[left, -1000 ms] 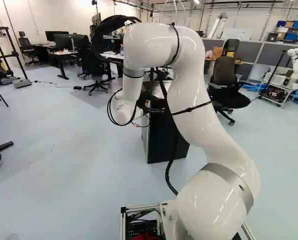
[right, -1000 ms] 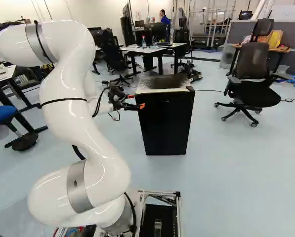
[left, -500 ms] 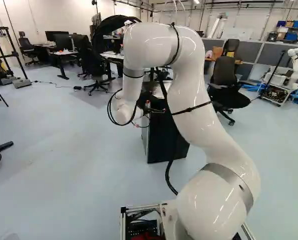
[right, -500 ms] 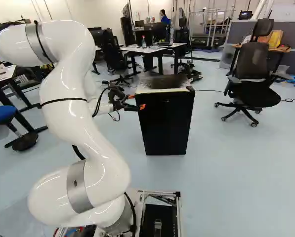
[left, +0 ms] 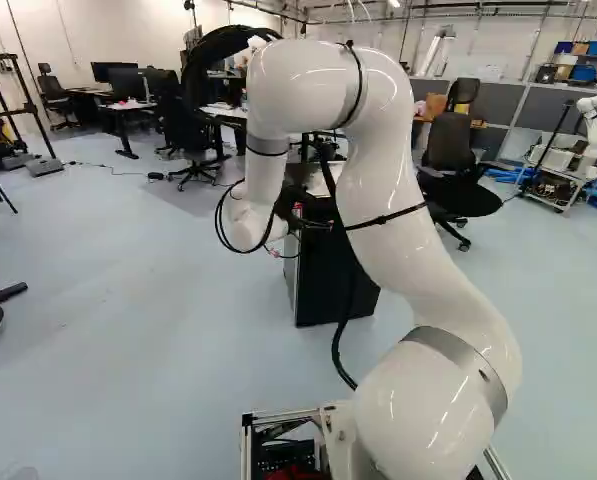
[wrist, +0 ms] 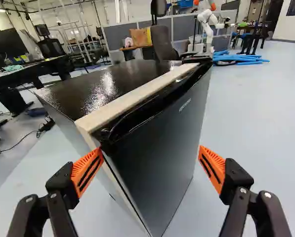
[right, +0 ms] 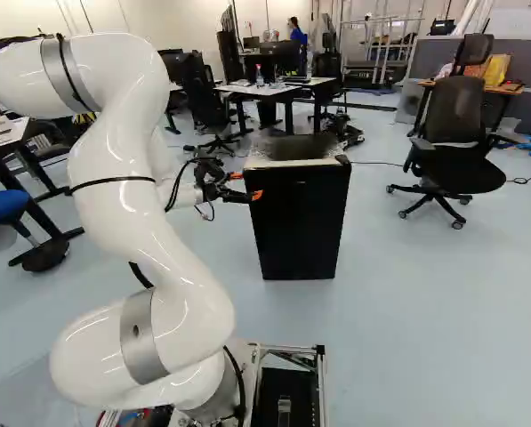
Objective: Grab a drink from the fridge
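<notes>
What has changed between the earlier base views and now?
The arm's upper bend has shifted slightly up and toward the left of the right base view, while the gripper has dipped a touch beside the fridge. Nothing was taken hold of or let go. The fridge stayed put and closed, and the base has not visibly moved.

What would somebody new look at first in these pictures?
Probably the big white robot arm, curving up tall at the right of the middle in the left base view. Next might be the black mini fridge, standing on the floor near the middle of the right base view. The bright orange pads of the open gripper pop out in the wrist view.
</notes>
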You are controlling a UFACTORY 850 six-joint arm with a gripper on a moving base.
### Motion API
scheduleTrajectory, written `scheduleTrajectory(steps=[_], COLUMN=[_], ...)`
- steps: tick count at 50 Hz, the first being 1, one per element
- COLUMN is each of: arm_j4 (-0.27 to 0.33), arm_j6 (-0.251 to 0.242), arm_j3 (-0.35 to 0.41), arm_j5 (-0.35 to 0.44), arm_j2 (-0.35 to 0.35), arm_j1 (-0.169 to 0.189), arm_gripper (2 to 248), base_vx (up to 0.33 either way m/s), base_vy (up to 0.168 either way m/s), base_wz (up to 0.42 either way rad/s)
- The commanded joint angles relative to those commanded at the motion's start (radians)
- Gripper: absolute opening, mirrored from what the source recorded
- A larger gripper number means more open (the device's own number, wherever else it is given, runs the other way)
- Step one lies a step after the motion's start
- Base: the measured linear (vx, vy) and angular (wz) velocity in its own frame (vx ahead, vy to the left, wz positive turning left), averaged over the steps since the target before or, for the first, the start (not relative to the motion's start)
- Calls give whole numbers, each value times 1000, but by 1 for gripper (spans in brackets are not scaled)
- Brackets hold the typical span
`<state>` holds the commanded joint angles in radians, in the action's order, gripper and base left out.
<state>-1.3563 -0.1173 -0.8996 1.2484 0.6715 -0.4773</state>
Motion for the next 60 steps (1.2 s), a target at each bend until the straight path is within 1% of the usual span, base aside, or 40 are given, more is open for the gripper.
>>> scheduleTrajectory(steps=[12, 23, 33, 43, 60], arm_j4=[-16, -31, -45, -59, -80], arm_j6=[0, 0, 0, 0, 0], arm_j3=[48, 68, 69, 67, 32], arm_j5=[0, 0, 0, 0, 0], arm_j2=[-27, -38, -39, -37, -19], arm_j1=[-13, -24, -34, -52, -76], arm_gripper=[247, 247, 247, 247, 247], base_vx=[0, 0, 0, 0, 0], base_vy=[0, 0, 0, 0, 0], base_wz=[0, 0, 0, 0, 0])
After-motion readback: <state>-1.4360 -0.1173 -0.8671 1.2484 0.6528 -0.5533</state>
